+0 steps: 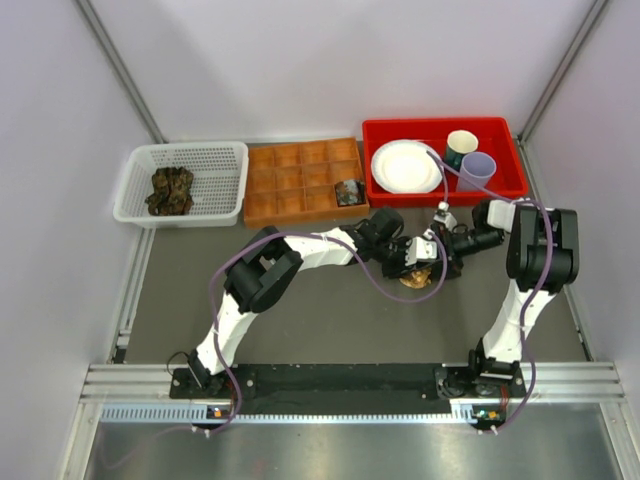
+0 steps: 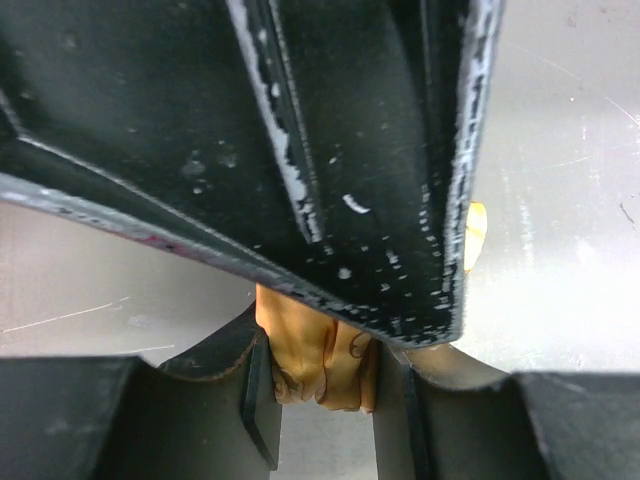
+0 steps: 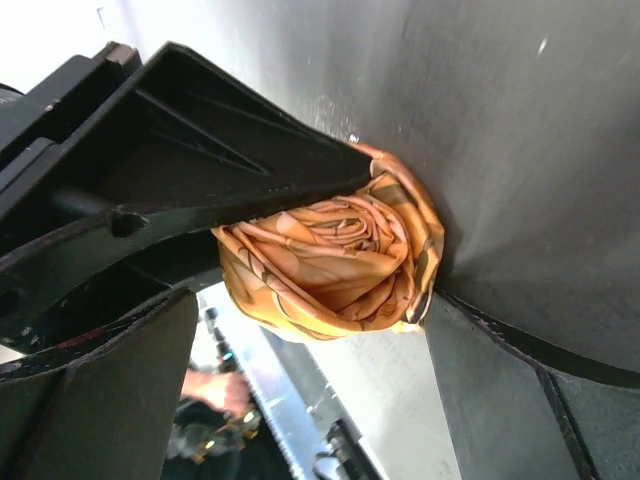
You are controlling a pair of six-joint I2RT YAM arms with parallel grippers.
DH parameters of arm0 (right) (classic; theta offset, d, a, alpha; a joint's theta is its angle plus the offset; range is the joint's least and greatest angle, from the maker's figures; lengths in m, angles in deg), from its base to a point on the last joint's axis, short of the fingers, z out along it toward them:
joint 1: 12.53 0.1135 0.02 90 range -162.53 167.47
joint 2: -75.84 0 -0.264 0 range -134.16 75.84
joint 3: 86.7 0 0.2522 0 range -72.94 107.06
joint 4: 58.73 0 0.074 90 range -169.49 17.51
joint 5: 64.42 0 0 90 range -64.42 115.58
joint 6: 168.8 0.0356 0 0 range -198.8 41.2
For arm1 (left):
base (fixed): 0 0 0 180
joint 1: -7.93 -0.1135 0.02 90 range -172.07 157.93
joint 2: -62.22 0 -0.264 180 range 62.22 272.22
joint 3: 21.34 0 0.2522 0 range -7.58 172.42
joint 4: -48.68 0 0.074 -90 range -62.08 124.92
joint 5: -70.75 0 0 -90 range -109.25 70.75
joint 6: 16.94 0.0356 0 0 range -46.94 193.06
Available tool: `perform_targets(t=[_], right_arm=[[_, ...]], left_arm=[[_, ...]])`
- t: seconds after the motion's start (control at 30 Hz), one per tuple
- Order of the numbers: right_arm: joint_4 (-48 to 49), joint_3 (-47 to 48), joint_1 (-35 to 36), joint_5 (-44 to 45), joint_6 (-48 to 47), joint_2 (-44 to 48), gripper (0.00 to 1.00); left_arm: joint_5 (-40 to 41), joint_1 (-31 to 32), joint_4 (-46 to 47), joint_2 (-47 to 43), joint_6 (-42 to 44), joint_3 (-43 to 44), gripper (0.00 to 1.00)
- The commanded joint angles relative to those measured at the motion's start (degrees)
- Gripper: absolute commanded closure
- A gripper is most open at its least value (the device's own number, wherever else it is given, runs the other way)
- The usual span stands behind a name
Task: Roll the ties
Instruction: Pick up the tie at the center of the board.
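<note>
The orange tie (image 3: pixel 330 265) is lying on the dark table (image 1: pixel 300 310), rolled up into a tight round bundle. It is sitting near the right side, just in front of the red bin (image 1: pixel 445 190). In the top view only a small bit of it is peeking out under the two grippers.

The left gripper (image 2: pixel 325 410) is pinching the roll. Its two fingers are pressing on the orange cloth from both sides, and the cloth is bulging out between them.

The right gripper (image 3: pixel 320 295) is coming at the roll from the other side, so the two grippers are meeting nose to nose. Its jaws are standing wide, with the roll sitting between them. One finger (image 3: pixel 520 390) is touching the roll. A bit of bright table is showing between the other finger and the roll, so this gripper is not squeezing it.

Far off to the left, a heap of dark ties (image 1: pixel 170 190) is lying in the white basket (image 1: pixel 225 160). Beside the basket, the brown tray (image 1: pixel 290 180) is holding one dark tie (image 1: pixel 348 192) in its near right corner box. A white plate (image 1: pixel 405 165) and two cups (image 1: pixel 470 160) are sitting in the red bin.
</note>
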Motion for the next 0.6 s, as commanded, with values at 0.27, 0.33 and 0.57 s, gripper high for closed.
perform_targets(t=[0.27, 0.33, 0.57], right_arm=[[-3.2, 1.4, 0.5, 0.0, -4.2, -1.4, 0.16], [-1.4, 0.7, 0.2, 0.4, -2.0, -0.4, 0.18], [7.5, 0.4, 0.2, 5.2, 6.3, 0.1, 0.17]], left_arm=[[3.3, -0.1, -12.4, 4.4, -0.4, -3.7, 1.0], [3.2, -0.2, -12.6, 4.3, -0.3, -3.7, 1.0], [2.9, -0.2, -12.6, 4.4, -0.3, -3.8, 1.0]])
